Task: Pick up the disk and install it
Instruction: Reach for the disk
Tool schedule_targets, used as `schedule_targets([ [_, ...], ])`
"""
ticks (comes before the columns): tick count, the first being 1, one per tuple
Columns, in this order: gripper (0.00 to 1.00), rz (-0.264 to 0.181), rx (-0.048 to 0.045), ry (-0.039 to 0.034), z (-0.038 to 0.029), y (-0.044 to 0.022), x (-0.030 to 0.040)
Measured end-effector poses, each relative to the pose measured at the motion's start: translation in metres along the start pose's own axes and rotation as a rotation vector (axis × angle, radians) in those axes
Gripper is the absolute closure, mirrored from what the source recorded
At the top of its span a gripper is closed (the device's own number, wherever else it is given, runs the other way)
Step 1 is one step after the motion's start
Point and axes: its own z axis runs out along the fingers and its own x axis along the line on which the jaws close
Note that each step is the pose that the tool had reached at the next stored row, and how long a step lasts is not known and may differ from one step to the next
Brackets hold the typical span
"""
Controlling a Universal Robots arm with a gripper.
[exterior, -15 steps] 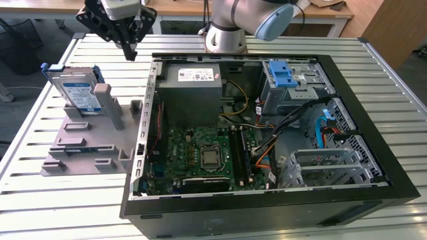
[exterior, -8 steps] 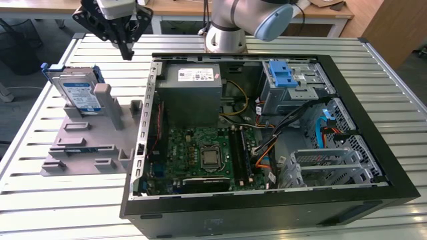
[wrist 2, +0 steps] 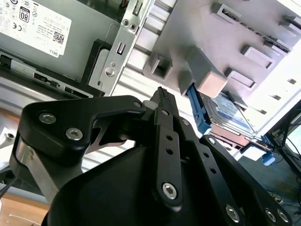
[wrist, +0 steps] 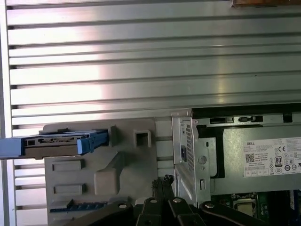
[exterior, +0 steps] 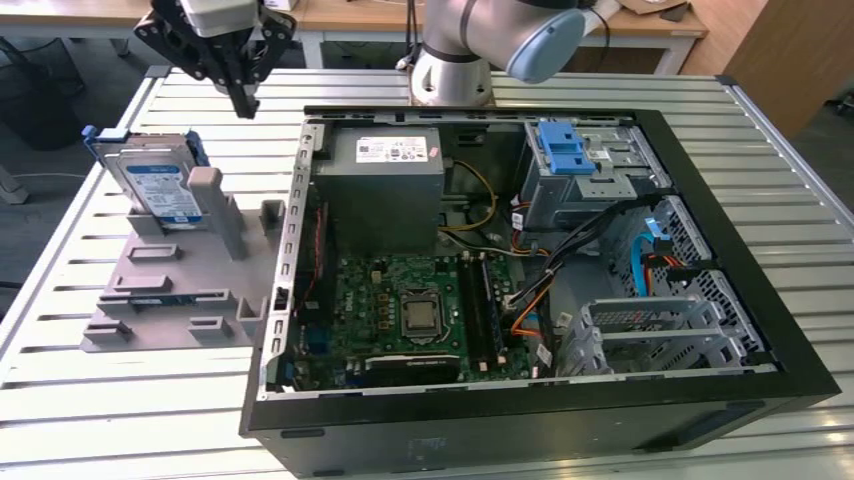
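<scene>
Disk (exterior: 150, 185) upright in holder (exterior: 174, 300), exterior view's left of case (exterior: 534, 430); hand (exterior: 244, 103) above.

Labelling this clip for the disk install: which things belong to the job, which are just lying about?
Job: silver hard drive in blue rails, standing in grey plastic holder; black gripper; open black computer case.
Idle: grey power-supply box; green motherboard.

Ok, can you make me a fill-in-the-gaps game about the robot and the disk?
1. The disk has ___ plastic rails.
2. It stands in the grey holder, on the exterior view's ___ of the computer case.
3. The pincer holds ___.
Missing words: blue; left; nothing.
</scene>
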Motion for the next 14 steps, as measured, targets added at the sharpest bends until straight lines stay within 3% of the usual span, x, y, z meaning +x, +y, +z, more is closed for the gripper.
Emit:
schedule_targets([
  [14, 0.89, 0.0, -0.0001, -0.0001, 0.0007, 0.0058, 0.02],
])
